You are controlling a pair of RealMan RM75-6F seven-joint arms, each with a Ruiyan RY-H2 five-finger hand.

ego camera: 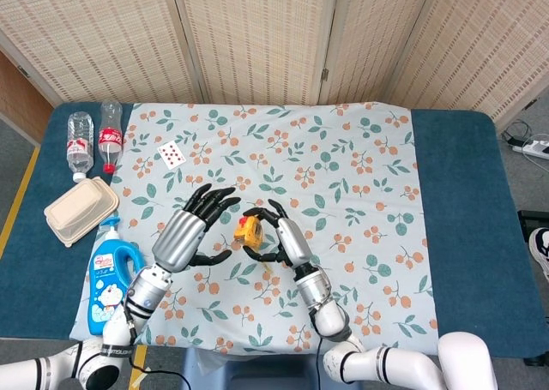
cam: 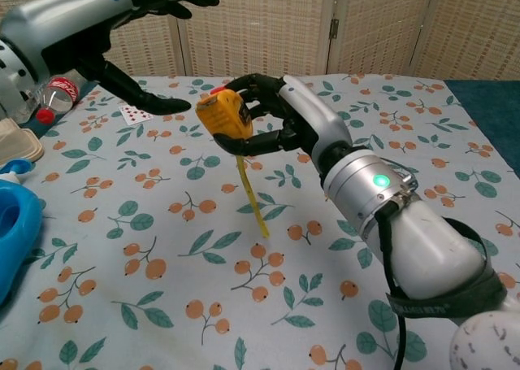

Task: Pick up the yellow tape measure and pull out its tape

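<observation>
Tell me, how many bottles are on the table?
3. A clear water bottle and a red-labelled bottle lie side by side at the far left. A blue detergent bottle lies at the near left edge, beside the left arm. None seem hidden.

Yellow tape measure (cam: pixel 224 114) with yellow tape (cam: pixel 253 198), silver hands with black fingers — left hand (ego camera: pixel 194 226), right hand (ego camera: pixel 280 236) — over white cloth (ego camera: pixel 343 167) printed with orange berries and green leaves; blue table (ego camera: pixel 459 201), blue bottle (ego camera: pixel 108 270) near left.
</observation>
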